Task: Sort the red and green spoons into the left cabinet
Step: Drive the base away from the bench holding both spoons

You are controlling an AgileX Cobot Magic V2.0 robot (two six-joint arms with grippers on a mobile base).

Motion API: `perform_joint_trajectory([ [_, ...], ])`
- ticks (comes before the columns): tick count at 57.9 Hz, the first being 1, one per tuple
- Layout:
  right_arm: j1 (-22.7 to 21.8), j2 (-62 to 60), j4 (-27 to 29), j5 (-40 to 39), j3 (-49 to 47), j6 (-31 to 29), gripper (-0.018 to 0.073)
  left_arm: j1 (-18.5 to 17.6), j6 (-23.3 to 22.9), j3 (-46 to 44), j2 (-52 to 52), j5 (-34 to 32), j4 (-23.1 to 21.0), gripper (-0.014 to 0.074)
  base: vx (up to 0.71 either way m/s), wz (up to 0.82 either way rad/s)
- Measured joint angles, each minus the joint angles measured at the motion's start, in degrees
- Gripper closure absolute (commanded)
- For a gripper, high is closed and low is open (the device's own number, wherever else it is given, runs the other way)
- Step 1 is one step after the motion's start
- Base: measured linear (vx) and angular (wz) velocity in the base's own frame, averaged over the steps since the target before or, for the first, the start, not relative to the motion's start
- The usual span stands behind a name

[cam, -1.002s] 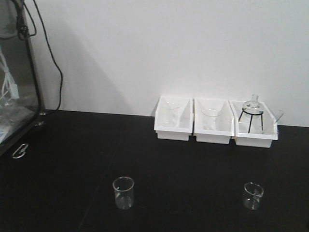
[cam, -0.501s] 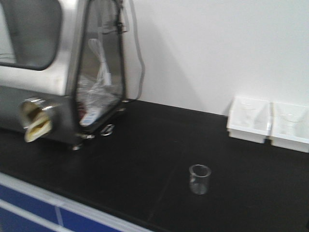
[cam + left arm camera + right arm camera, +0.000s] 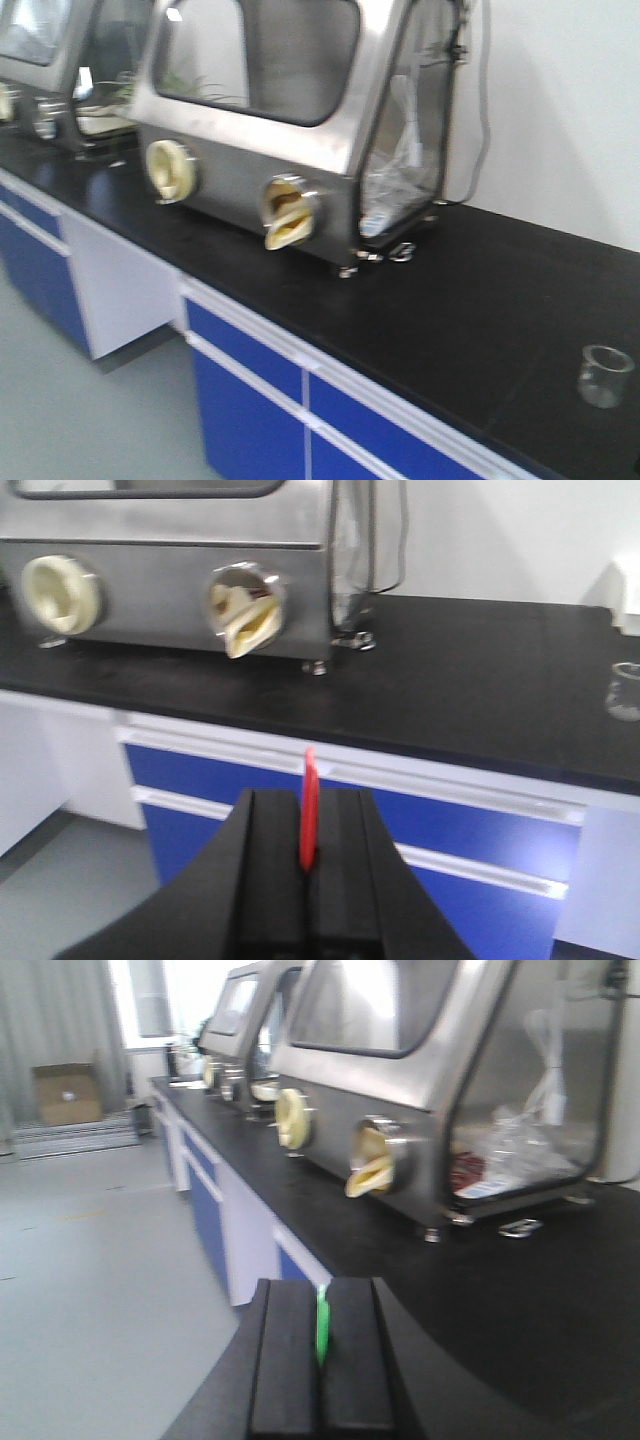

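Left gripper (image 3: 308, 825) jaws pinch the red spoon (image 3: 310, 780), right gripper (image 3: 322, 1295) jaws pinch the green spoon (image 3: 321, 1335), left cabinet not in view: I'd hold both pinches firm and swing clear of the desk (image 3: 480, 300) edge.

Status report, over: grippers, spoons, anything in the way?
Left gripper shut on red spoon. Right gripper shut on green spoon. Left cabinet not in view; lab bench with glovebox and beaker ahead.

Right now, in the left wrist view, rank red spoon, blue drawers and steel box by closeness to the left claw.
1. Red spoon, held in the left claw.
2. Blue drawers, ahead, lower down.
3. Steel box, behind them, upper left.
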Motion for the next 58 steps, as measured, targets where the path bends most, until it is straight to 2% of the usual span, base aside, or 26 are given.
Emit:
perform_joint_trajectory([
  [35, 0.0, 0.0, 0.0, 0.0, 0.0, 0.0, 0.0564, 0.0, 0.0, 0.0, 0.0, 0.1, 0.0, 0.0596, -0.13, 0.62],
  [58, 0.0, 0.0, 0.0, 0.0, 0.0, 0.0, 0.0564, 0.0, 0.0, 0.0, 0.0, 0.2, 0.0, 0.0596, 0.08, 0.64],
])
